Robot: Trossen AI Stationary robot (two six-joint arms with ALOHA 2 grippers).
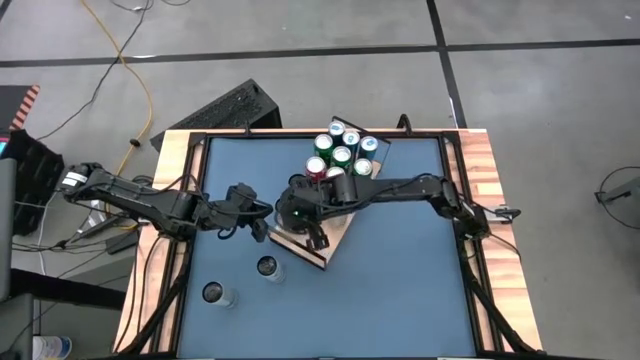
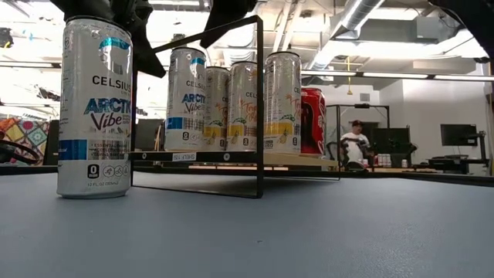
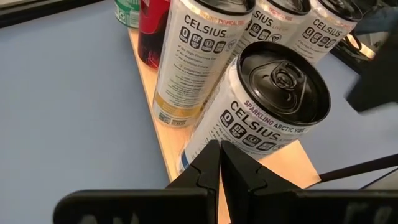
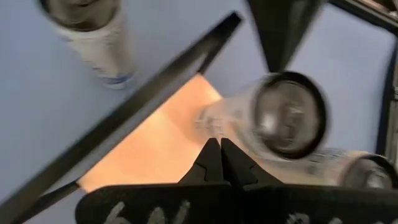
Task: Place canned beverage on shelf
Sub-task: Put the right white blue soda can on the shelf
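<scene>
Both pincers are fully closed and hold nothing. The left pincer (image 3: 219, 163) and right pincer (image 4: 219, 163) sit over the near end of the shelf (image 1: 335, 243), mid-tabletop, beside a Celsius Arctic Vibe can (image 3: 261, 109) standing on its board. Placement appears complete; two cans (image 1: 268, 268) remain near the tabletop's left front corner. Judged next: retract, open, fetch one

You can read "CELSIUS ARCTIC Vibe" on the near can (image 2: 95, 108) standing on the counter. On the shelf, a can (image 3: 261, 115) says "CELSIUS SPARKLING ARCTIC VIBE", its taller neighbour (image 3: 198, 59) "CELSIUS". The red can (image 2: 312, 121) looks like Coca-Cola, can't really tell.
</scene>
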